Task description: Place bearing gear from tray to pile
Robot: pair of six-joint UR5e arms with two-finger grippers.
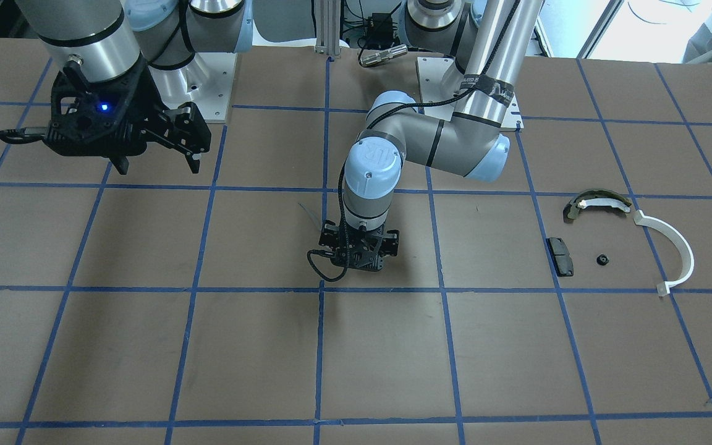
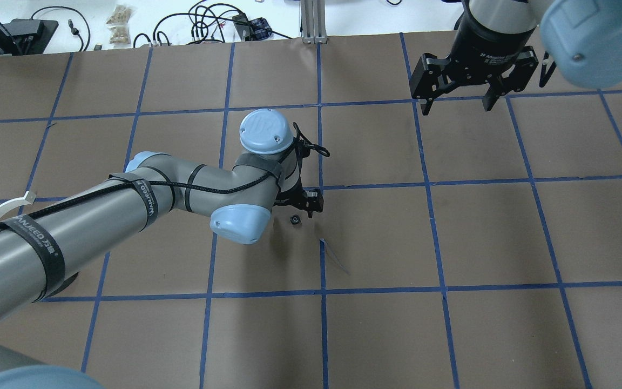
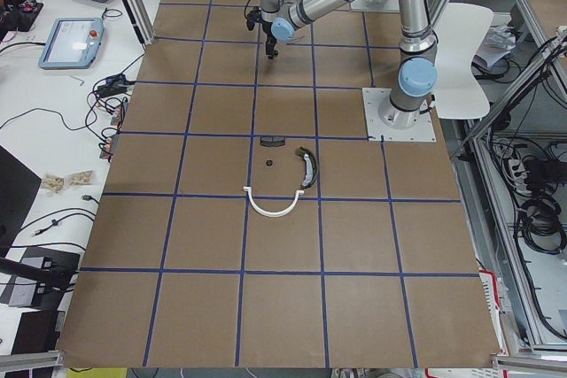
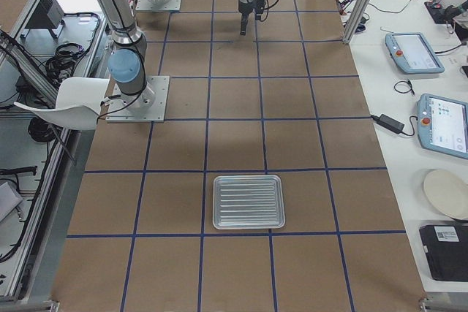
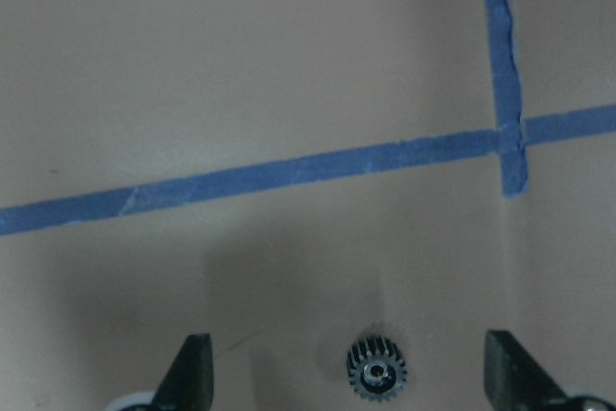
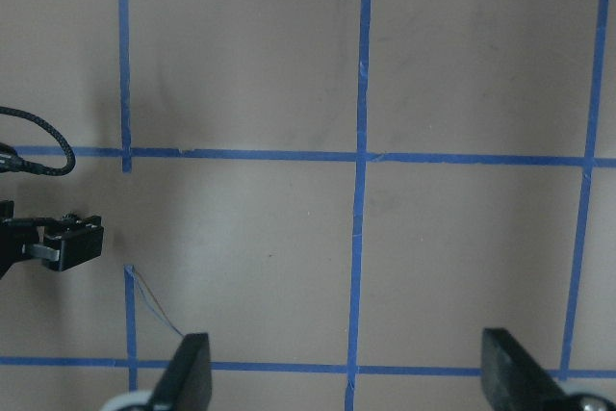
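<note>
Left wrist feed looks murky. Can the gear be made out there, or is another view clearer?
Left wrist view: soft and dim, the bearing gear lies in shadow inside the open left gripper, yet its teeth read. Overhead view: sharper, but the gear is only a dark speck in shadow. Front-facing view: evenly lit, but the gripper hides it.

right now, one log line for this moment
left gripper: open over gear | gear: on table, short of pile | right gripper: open, raised
</note>
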